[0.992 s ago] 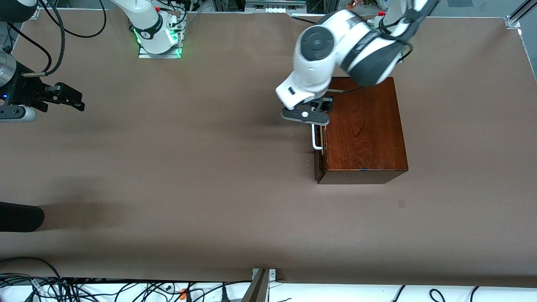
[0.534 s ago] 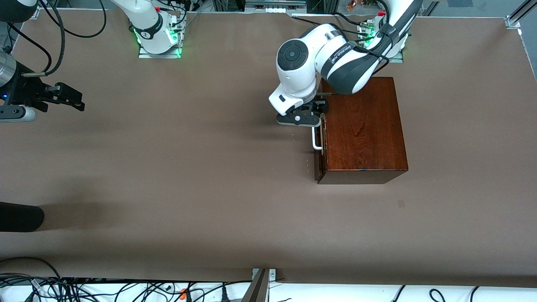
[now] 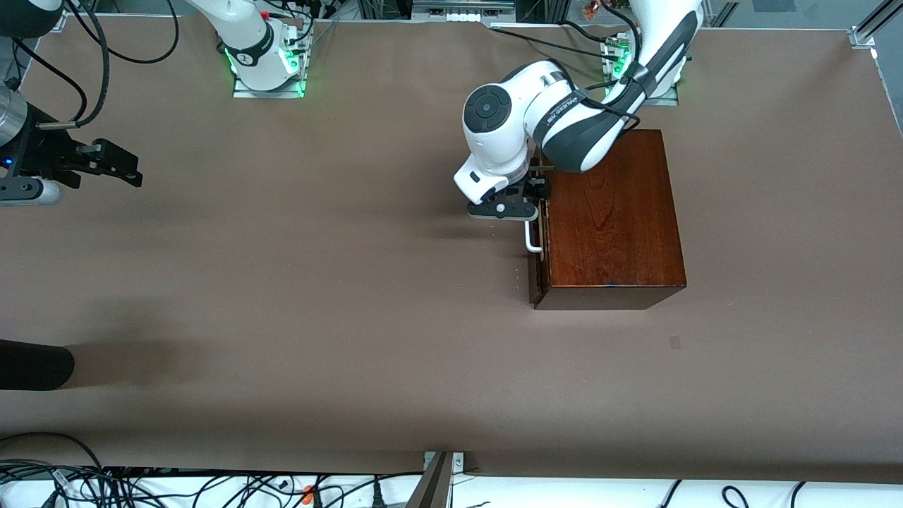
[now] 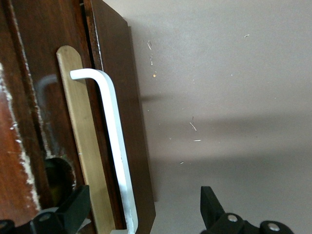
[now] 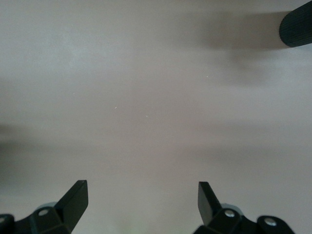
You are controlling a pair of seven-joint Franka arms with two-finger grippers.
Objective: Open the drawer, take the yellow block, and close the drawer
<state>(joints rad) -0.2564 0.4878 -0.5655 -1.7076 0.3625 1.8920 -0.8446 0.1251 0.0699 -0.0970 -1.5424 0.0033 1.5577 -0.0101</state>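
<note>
Right now the left gripper (image 3: 520, 204) sits low in front of the drawer (image 3: 535, 282), at the end of the white handle (image 3: 532, 238) that lies farther from the front camera. In the left wrist view its fingers (image 4: 73, 210) are spread wide, one on each side of the handle (image 4: 114, 141), neither clearly touching it; nothing is grasped. The drawer front (image 4: 124, 126) stands just proud of the dark wooden box (image 3: 610, 212), with a thin gap between them, so the drawer is barely ajar. A pale brass-coloured strip (image 4: 83, 141) runs along the front beside the handle.

The box rests on the brown table (image 3: 317, 296), toward the left arm's end and closer to the edge where the robot bases stand than to the front camera's edge. Its drawer front faces the right arm's end of the table.

The yellow block is not visible in any view.

The right gripper (image 3: 116, 167) waits above the table near the edge at the right arm's end, well apart from the box. Its fingers (image 5: 73, 200) are spread wide and released, with only bare tabletop (image 5: 156, 97) beneath them. A dark rounded object (image 5: 297, 27) shows at one corner of the right wrist view.
</note>
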